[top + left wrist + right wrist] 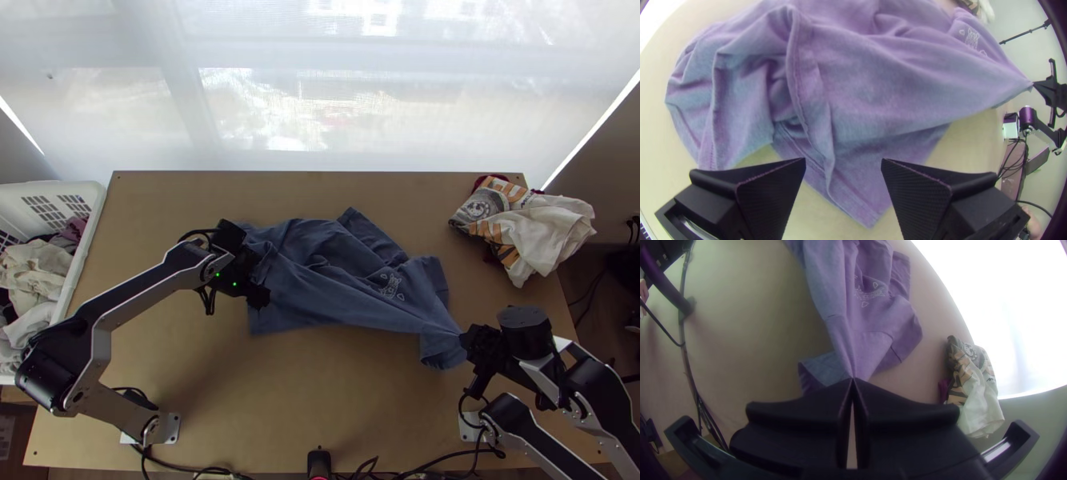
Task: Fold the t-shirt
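Across the middle of the wooden table (336, 408), the blue t-shirt (344, 296) lay rumpled and twisted, its cloth overlapping itself in loose layers, with a small pale print (390, 286) facing up toward its right end. At that end the fabric drew together to a taut point, pinched between the closed fingers of the right gripper (853, 379); whether that point was a sleeve, a shoulder or a hem could not be told. A loose flap of the shirt drooped just beside the grip. At the opposite end the left gripper (843, 163) was over the cloth with its fingers wide apart and nothing between them, near a corner that poked out toward the table's near edge. As for progress, the work seemed to be at its beginning: one hold was made, but the shirt was neither spread flat nor squared, and no deliberate fold could be made out (the overlaps looked more like accident than intent). The second hold, the flattening and all of the folding appeared to remain. Farther out, a heap of white and patterned cloth (548, 232) sat at the table's far right corner, and a white basket (94, 228) of more laundry (32, 280) stood beyond the left edge.
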